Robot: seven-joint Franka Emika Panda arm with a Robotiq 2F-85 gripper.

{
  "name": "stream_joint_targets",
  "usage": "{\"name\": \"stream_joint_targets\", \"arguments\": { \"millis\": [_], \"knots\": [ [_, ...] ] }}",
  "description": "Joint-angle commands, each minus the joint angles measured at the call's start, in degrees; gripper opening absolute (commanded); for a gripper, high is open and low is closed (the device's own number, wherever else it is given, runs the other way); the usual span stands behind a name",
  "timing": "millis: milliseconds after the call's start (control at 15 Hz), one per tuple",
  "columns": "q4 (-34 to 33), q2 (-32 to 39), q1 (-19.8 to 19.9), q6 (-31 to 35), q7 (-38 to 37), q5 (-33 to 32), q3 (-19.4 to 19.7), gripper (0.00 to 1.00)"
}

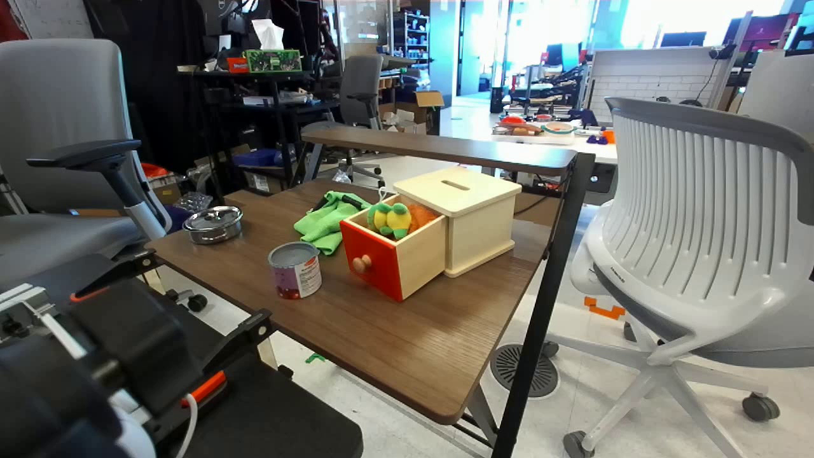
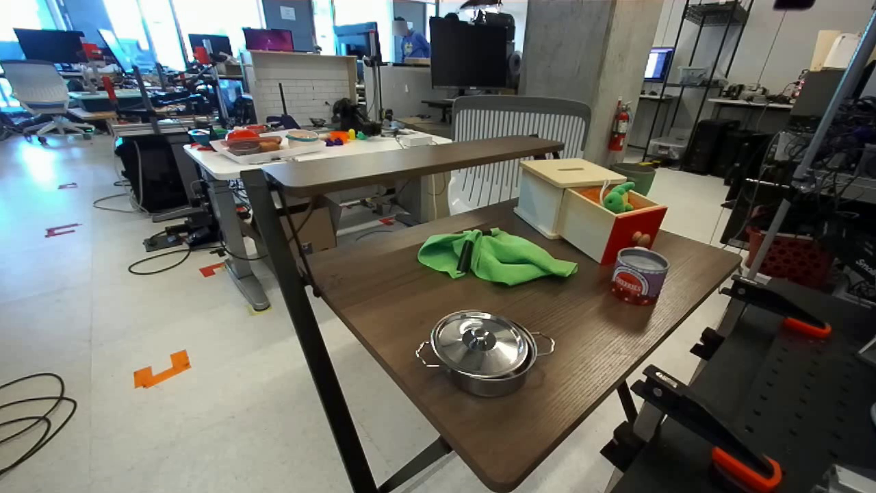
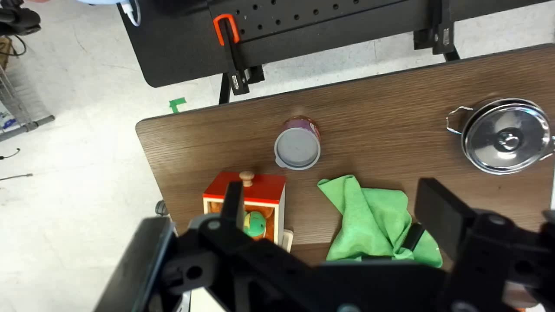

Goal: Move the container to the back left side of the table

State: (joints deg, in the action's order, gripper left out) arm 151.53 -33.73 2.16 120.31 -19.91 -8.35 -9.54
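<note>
Black two-fingered gripper (image 3: pixel 331 203) closest in the wrist view, fingers spread wide over the dark brown wood-grain table (image 1: pixel 432 337). Small purple-and-red cylindrical container with a grey top (image 3: pixel 298 145) stands upright near the table's long edge facing the black perforated bench (image 3: pixel 299 37), just off the red-fronted wooden drawer (image 1: pixel 385 262) pulled out of a pale wooden box (image 1: pixel 480 232), green-and-yellow soft toy (image 1: pixel 390 219) inside the drawer. Crumpled green cloth (image 2: pixel 510 260) beside the box, round lidded silvery metal pot (image 2: pixel 487 356) well apart from the container.
</note>
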Motion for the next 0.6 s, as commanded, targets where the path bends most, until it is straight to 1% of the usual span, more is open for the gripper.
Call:
{"name": "stream_joint_targets", "arguments": {
  "millis": [0,200,333,533],
  "knots": [
    [1.8,7.9,2.3,11.8,1.1,-2.7,2.3,1.00],
    [1.8,16.1,4.1,21.5,1.1,-3.2,4.0,1.00],
    [1.2,21.3,4.5,25.6,1.8,-2.9,5.2,1.00],
    [0.4,28.1,3.5,29.8,4.6,-0.7,7.4,1.00]
  ]
}}
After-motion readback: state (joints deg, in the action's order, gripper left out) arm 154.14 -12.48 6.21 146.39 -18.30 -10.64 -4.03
